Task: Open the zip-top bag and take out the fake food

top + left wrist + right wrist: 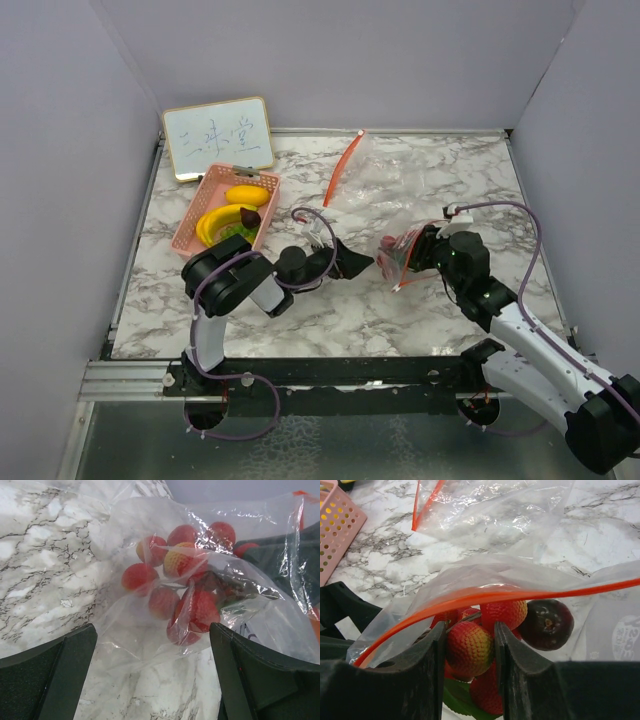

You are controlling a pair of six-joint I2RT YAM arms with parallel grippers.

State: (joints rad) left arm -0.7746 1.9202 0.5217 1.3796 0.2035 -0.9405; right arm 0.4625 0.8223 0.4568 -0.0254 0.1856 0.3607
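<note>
One red berry cluster (192, 607), bagged, is pinched by the right tool (469, 631); left tool (150, 635) spread beside it.

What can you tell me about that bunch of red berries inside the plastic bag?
The berry cluster is a bunch of rounded, dimpled berries, glossy like plastic, mostly red, some shading to yellow, with green leaves underneath. It is inside the clear zip-top bag, held above the marble table, right beside a dark purple fruit. The right gripper has one berry pinched between its fingers.
</note>
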